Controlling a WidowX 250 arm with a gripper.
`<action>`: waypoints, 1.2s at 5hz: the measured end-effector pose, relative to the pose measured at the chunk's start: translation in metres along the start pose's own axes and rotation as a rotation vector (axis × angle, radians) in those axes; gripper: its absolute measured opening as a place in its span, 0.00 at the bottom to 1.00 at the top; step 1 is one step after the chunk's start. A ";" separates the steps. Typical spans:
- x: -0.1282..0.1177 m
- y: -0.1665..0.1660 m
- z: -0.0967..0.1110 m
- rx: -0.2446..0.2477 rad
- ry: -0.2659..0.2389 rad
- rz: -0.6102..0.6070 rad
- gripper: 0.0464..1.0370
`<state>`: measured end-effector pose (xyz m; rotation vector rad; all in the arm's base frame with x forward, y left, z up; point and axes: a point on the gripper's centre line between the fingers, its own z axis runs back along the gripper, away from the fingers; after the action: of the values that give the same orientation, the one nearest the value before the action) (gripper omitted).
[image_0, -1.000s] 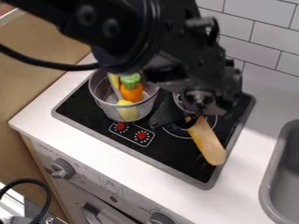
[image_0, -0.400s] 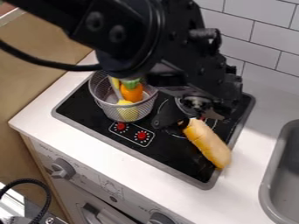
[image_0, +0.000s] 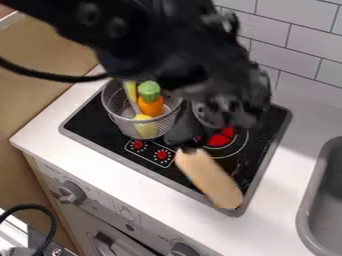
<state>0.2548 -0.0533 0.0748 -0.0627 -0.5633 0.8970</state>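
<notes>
Tan toy: it lies just below and to the right of the end effector (image_0: 190, 148) in the picture, at lower centre; the tan toy (image_0: 209, 178) is long and has rounded ends.
Long axis: it runs from upper left to lower right, away from the end effector, with the far end over the front edge of the stove (image_0: 93, 120). Whether this end touches the stove, I cannot tell.
End effector: it is opening near the upper left end of the tan toy and letting the toy go.
Arm: the black arm (image_0: 167, 55) comes from the upper left of the frame and covers the back part of the stove.
Basket: the mesh basket (image_0: 125, 127) stands close to the end effector, on its upper left side, and is the nearest obstacle; it holds a carrot (image_0: 151, 106) and yellow pieces (image_0: 145, 128).
Red patch: the red patch (image_0: 220, 139) on the stove is near, to the upper right of the end effector.
Sink: the grey sink (image_0: 307, 205) is well apart, at the right edge, set in the white desk (image_0: 157, 205).
</notes>
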 end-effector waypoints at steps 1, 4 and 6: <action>0.022 0.021 0.015 0.033 0.077 -0.069 0.96; 0.059 0.047 0.023 0.090 0.146 -0.114 0.96; 0.071 0.069 0.026 0.157 0.200 -0.178 0.96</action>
<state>0.2271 0.0391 0.1090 0.0395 -0.3053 0.7486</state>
